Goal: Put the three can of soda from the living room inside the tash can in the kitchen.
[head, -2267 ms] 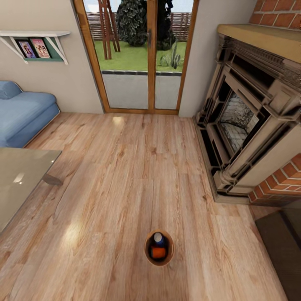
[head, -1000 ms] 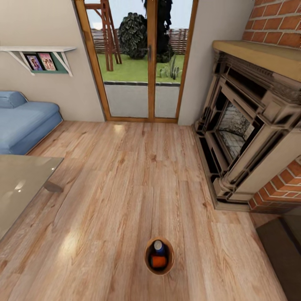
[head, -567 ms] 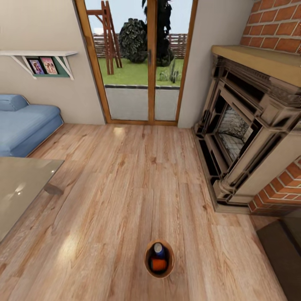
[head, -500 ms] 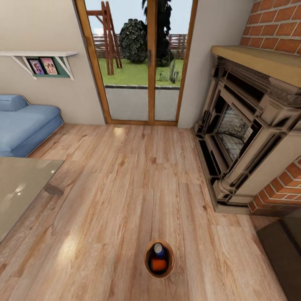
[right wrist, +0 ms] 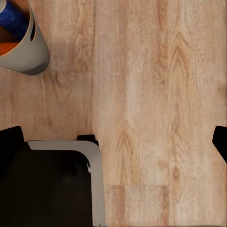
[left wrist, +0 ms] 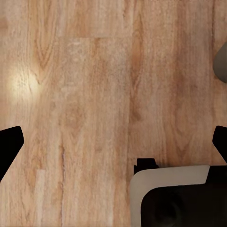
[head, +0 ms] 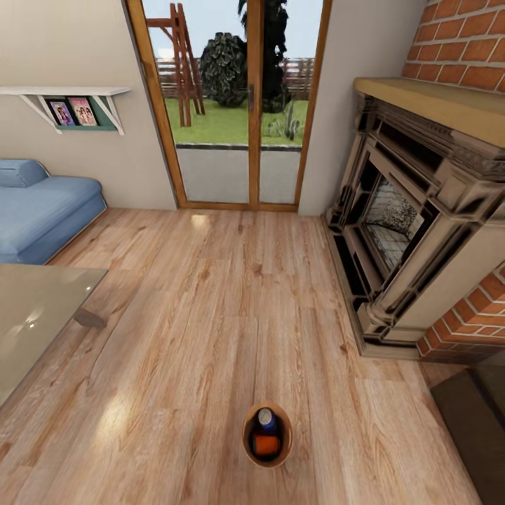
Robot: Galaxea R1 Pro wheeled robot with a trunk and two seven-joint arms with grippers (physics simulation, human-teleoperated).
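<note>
Since the earliest picture the whole head view is shifted by camera motion alone; the bin is seen unmoved on the planks. Listed by size: wood plank floor; ornate fireplace at right; glazed garden door; blue sofa at left; glass-topped low table; tash can, stood upright on the floor, with a dark blue can and an orange can inside. Left gripper and right gripper fingers are spread wide, nothing held.
</note>
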